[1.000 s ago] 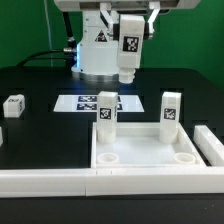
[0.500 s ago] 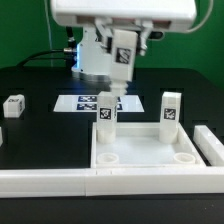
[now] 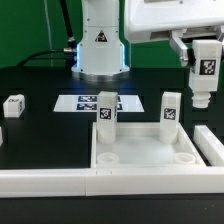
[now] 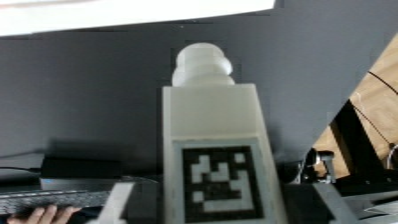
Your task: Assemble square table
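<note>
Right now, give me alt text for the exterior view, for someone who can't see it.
The gripper holds a white tagged leg block in the air at the exterior view's upper right. Below, the square tabletop has two legs standing upright at its far corners, and a fourth leg sits apart at the exterior view's left.

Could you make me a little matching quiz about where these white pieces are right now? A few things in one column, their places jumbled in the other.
Things:
1. rightmost leg
2. small leg block
3. leftmost upright leg
4. marker board

Places:
A. flat on the black table, behind the square slab
B. in the air, in the gripper
C. at a far corner of the square slab
D. alone on the table, at the exterior view's left

Pairs: 1-B, 2-D, 3-C, 4-A.
</note>
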You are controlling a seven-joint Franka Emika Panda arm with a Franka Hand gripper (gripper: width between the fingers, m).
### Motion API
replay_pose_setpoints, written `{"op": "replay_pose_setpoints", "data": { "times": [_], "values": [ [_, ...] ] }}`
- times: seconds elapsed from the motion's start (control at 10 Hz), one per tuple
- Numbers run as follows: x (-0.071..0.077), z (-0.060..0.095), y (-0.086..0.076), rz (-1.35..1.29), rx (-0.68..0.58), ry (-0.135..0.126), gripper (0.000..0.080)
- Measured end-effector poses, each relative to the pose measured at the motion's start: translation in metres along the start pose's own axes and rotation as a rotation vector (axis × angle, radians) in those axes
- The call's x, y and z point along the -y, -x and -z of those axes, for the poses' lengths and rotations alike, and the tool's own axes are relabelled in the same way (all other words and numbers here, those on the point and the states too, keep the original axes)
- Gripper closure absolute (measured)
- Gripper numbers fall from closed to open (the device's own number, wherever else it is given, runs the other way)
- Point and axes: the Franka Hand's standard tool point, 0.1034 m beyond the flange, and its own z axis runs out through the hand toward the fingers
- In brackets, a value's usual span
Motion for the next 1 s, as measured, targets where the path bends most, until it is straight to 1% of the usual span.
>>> {"op": "replay_pose_setpoints", "data": {
  "times": [0.3, 0.4, 0.5, 0.6, 0.7, 0.8, 0.9, 1.0],
  "values": [
    [0.001, 0.000, 0.001, 0.001, 0.001, 0.000, 0.0509],
    [-0.004, -0.001, 0.001, 0.015, -0.005, 0.005, 0.0509],
    [-0.022, -0.005, 0.007, 0.033, -0.017, 0.029, 0.0509],
    [-0.027, -0.016, 0.019, 0.025, 0.010, 0.036, 0.0509],
    [-0.026, -0.028, 0.027, 0.027, 0.027, 0.036, 0.0509],
    [-0.027, -0.036, 0.034, 0.028, 0.040, 0.039, 0.0509],
    [-0.029, -0.043, 0.043, 0.028, 0.059, 0.042, 0.0509],
    [-0.028, -0.044, 0.046, 0.029, 0.066, 0.042, 0.0509]
  ]
}}
